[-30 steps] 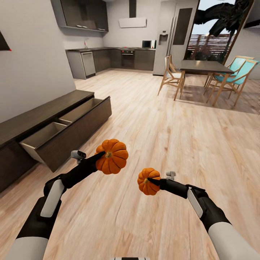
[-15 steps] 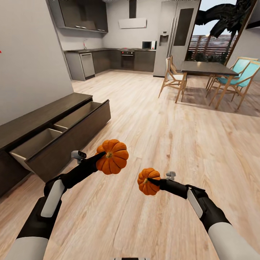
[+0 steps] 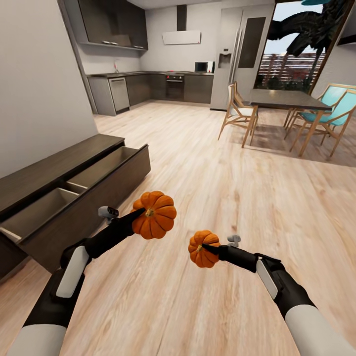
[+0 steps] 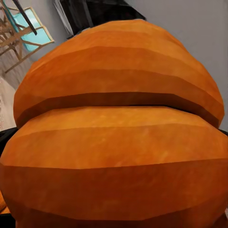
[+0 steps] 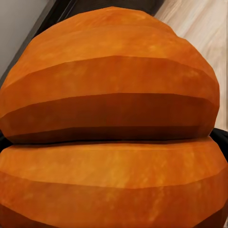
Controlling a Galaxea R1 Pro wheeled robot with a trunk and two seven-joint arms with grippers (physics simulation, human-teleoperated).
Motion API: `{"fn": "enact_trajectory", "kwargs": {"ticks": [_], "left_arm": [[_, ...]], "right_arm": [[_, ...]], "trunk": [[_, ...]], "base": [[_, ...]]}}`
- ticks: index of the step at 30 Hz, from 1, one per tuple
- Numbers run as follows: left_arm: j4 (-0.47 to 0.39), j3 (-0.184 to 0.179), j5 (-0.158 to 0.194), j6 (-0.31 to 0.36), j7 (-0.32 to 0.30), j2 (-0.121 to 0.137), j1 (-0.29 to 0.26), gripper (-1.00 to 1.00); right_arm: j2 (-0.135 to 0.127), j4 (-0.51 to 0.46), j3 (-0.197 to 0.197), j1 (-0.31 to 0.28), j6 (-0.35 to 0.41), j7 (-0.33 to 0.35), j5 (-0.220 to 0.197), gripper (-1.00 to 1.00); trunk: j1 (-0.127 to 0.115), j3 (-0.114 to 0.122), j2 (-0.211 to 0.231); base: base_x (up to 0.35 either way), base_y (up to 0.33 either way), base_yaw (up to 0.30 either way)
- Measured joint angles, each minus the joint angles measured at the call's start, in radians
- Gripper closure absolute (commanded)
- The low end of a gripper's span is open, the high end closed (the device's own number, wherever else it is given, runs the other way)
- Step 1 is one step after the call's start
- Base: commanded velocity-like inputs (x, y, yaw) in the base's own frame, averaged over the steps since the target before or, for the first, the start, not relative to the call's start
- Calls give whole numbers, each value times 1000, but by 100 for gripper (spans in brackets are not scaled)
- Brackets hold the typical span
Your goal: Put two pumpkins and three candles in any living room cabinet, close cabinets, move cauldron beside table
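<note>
At the far left the cabinet [image 3: 59,163] stands against the wall, its wide drawer [image 3: 74,198] pulled out with both pale compartments bare. Just beside the drawer's front, above the wooden floor [image 3: 222,198], the left pincer [image 3: 141,213] is clamped on the larger pumpkin [image 3: 154,215], its dark fingers meeting the fruit near the stem; the left wrist view gives the same ribbed orange skin [image 4: 114,133] right up against the lens. Further right, the right pincer [image 3: 205,247] grips the smaller pumpkin [image 3: 202,248] in the same way, held low and apart from the first, and its rind [image 5: 109,123] crowds the right wrist view.

Both pumpkins look rigid and light enough to ride in a two-finger hold, though the rounded, smooth ribs could let them roll (a grip across the widest part, near the stem, seems safest). Beyond, to the right, a dining table [image 3: 287,99] with chairs stands well away.
</note>
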Motion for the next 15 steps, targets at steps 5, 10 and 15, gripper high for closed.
{"fn": "enact_trajectory", "kwargs": {"ticks": [5,10,15], "left_arm": [[0,-12,0,0,0,0,0,100],[3,-15,3,-15,0,-8,8,100],[4,-6,1,-16,-4,1,26,100]], "right_arm": [[0,0,0,0,2,0,-1,100],[-2,1,0,-1,3,2,-3,100],[-2,5,0,1,1,1,3,100]], "trunk": [[0,0,0],[0,0,0],[0,0,0]], "base": [[264,0,0],[0,0,0],[0,0,0]]}}
